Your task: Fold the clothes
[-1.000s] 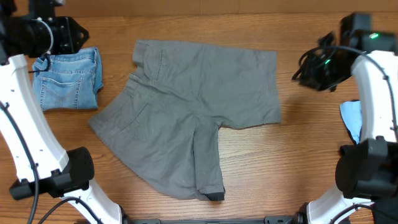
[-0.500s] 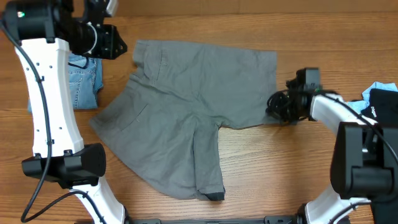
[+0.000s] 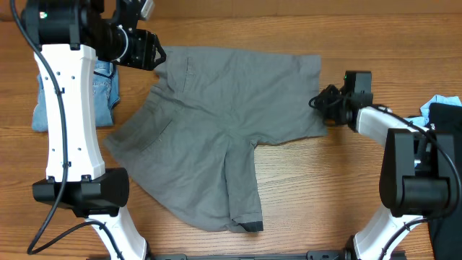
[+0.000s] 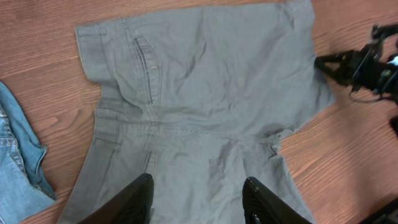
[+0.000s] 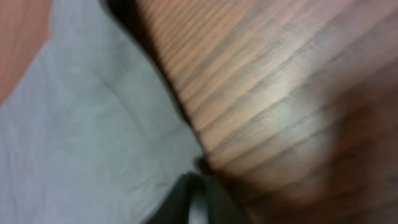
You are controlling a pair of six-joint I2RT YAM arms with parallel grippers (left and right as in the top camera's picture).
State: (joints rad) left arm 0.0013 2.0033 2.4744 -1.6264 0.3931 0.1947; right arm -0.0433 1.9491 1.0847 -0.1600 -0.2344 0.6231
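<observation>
Left gripper (image 4: 198, 183) has just swung in over the waistband end and spread its fingers, with nothing between them yet. Right gripper (image 3: 323, 102) has dropped to the right leg hem, but it's too blurry to tell if it's pinching. Grey shorts (image 3: 216, 123) lie flat mid-bench (image 3: 325, 195), unfolded. First grab's probably next.

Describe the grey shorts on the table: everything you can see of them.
The grey shorts lie spread flat on the wooden table, unfolded, in soft plain cloth with light creases. The waistband is at the left, with a slit pocket beside it; one hemmed leg points right, the other toward the near edge. The left pincer hovers open above the waistband end. The right pincer sits at the right leg's hem; whether it grips is unclear.
</observation>
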